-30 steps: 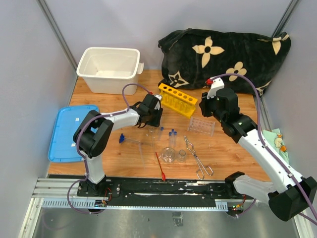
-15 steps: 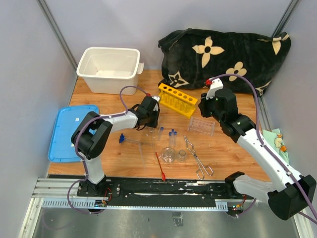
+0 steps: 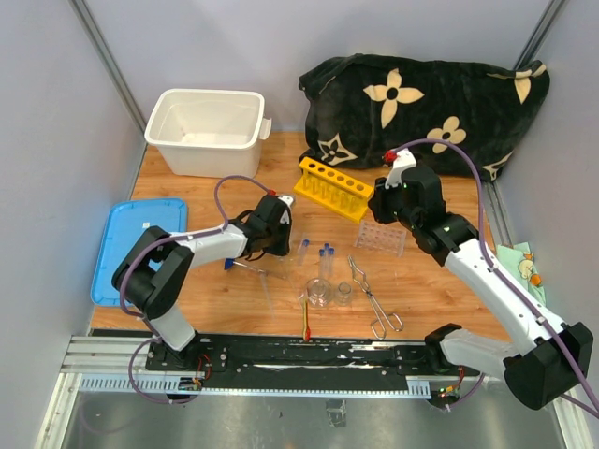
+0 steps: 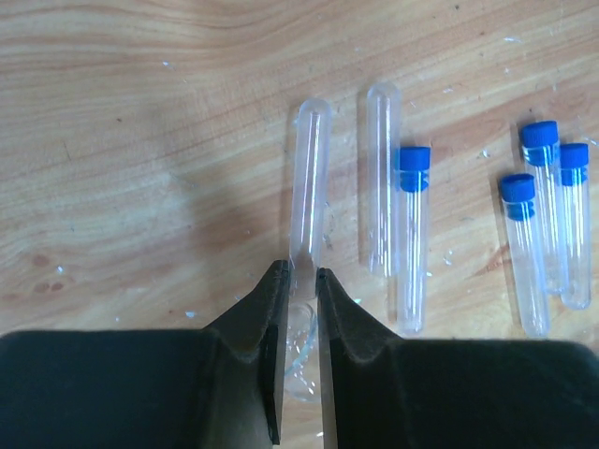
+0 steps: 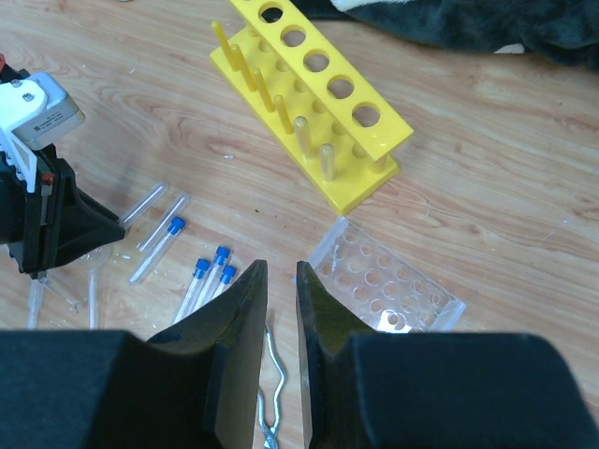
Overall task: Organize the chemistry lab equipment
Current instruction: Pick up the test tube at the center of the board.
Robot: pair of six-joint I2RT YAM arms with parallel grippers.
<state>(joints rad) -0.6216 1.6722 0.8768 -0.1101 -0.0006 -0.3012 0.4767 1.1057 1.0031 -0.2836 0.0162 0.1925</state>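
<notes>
My left gripper [image 3: 273,241] [image 4: 299,273] is low at the table and shut on the near end of an uncapped clear tube [image 4: 309,178]. A second uncapped tube [image 4: 382,178] and several blue-capped clear tubes [image 4: 547,224] [image 3: 325,257] [image 5: 211,281] lie to its right. My right gripper [image 3: 382,208] [image 5: 279,267] hovers empty, jaws nearly together, above the gap between the yellow holed rack [image 3: 335,187] [image 5: 314,103] and the clear plastic rack [image 3: 381,237] [image 5: 393,285]. Two small beakers [image 3: 319,293], the metal tongs [image 3: 374,301] [image 5: 271,374] and the red-tipped stick [image 3: 306,323] lie nearer the front.
A white tub [image 3: 204,131] stands at the back left, and its blue lid [image 3: 136,248] lies at the left edge. The black flowered cloth [image 3: 421,103] fills the back right. A blue-ended thin rod [image 3: 229,263] lies left of my left gripper.
My left gripper has moved toward the near left and closed on a tube. My right gripper has shifted slightly left.
</notes>
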